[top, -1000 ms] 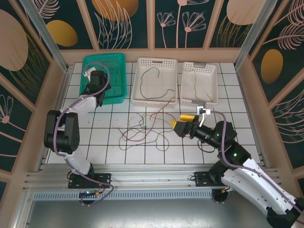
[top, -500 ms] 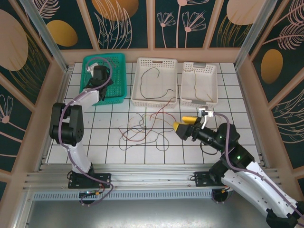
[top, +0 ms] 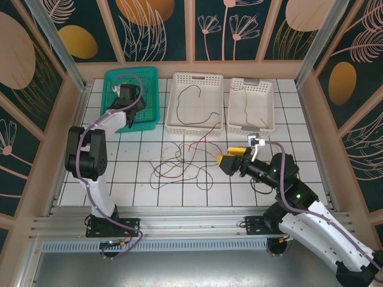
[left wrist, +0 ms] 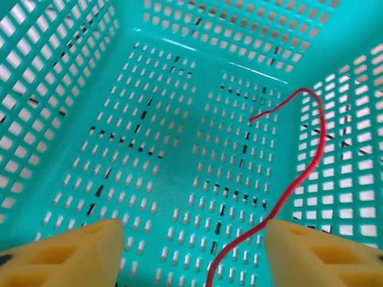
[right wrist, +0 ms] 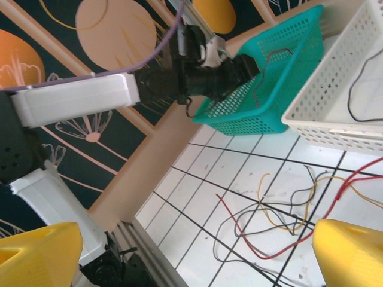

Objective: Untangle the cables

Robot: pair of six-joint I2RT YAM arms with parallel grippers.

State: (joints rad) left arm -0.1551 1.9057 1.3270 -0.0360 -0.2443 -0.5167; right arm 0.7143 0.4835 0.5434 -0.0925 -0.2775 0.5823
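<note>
Red cable loose in teal basket

Spread apart now at left gripper, clenched a second ago, grasping nothing. Spread too at right gripper, empty, over red, tan, dark tangle on tiles.

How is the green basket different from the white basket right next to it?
The green basket is teal, and the white basket is white. The green basket's floor is full of little holes, while the white basket's floor looks plain. The green basket holds a red cable, and the white basket holds a dark cable. Both are open-topped baskets with slotted walls.
</note>
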